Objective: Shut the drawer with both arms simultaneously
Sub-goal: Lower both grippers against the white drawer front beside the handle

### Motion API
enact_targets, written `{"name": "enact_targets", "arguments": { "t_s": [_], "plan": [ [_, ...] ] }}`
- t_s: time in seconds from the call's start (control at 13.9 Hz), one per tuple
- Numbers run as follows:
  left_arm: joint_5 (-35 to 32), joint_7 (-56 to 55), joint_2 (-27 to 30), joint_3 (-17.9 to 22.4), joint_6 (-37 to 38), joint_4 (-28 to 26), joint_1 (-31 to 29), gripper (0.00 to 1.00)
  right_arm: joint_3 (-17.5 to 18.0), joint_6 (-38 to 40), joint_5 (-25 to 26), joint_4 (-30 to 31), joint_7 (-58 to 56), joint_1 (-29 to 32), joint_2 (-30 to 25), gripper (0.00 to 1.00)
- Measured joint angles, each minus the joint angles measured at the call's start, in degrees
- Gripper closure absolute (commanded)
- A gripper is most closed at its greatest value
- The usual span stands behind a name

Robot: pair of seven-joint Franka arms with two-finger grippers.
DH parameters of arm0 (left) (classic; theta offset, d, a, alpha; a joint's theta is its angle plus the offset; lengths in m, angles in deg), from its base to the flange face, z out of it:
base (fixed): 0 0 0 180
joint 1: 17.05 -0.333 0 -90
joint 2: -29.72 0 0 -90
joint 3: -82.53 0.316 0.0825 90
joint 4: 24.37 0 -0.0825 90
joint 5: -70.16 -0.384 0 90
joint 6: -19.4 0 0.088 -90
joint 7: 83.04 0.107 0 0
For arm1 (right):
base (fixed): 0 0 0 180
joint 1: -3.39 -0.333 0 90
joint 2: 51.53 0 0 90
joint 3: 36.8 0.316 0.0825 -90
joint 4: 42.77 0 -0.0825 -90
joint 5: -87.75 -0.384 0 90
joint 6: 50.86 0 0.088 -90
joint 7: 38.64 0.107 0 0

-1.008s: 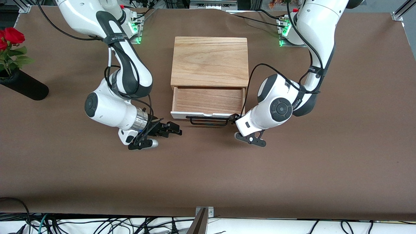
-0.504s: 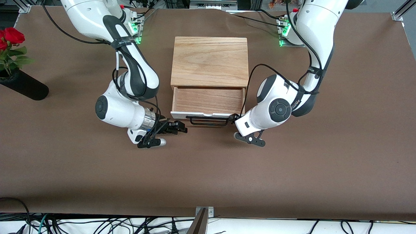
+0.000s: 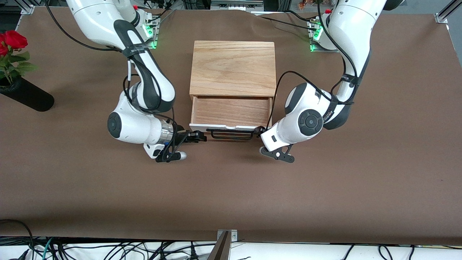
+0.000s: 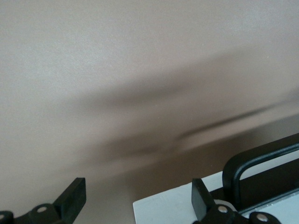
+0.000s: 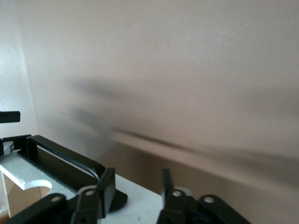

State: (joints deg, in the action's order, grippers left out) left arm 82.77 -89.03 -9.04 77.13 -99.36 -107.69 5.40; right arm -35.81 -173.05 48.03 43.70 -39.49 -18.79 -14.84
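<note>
Drawer (image 3: 231,112) pulled out of oak box (image 3: 232,68) mid-worktop (image 3: 231,187), white front panel and black handle (image 3: 231,134) facing the front camera. Right gripper (image 3: 197,136) half open, empty, at the panel's corner toward the right arm's end. Left gripper (image 3: 260,131) spread apart, at the opposite corner by the handle's end. Rose vase (image 3: 25,94) near the right arm's end.

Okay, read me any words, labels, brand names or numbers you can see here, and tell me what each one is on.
Nothing here reads clearly.
White lettering on the black strap around the right arm: too small to read.
White lettering on the black band of the left arm, near its round joint cap: too small to read.
The drawer, its oak box and the brown table: no text.
</note>
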Motion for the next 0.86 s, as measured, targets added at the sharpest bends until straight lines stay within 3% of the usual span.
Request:
{"name": "enact_targets", "arguments": {
  "t_s": [0.07, 0.22, 0.86],
  "plan": [
    [0.0, 0.0, 0.0, 0.0, 0.0, 0.0, 0.0, 0.00, 0.0, 0.6, 0.0, 0.0, -0.1, 0.4, -0.2, 0.12],
    [0.0, 0.0, 0.0, 0.0, 0.0, 0.0, 0.0, 0.00, 0.0, 1.1, 0.0, -0.1, -0.1, 0.5, -0.3, 0.03],
    [0.0, 0.0, 0.0, 0.0, 0.0, 0.0, 0.0, 0.00, 0.0, 1.4, 0.0, -0.1, -0.1, -0.1, -0.3, 0.00]
  ]
}}
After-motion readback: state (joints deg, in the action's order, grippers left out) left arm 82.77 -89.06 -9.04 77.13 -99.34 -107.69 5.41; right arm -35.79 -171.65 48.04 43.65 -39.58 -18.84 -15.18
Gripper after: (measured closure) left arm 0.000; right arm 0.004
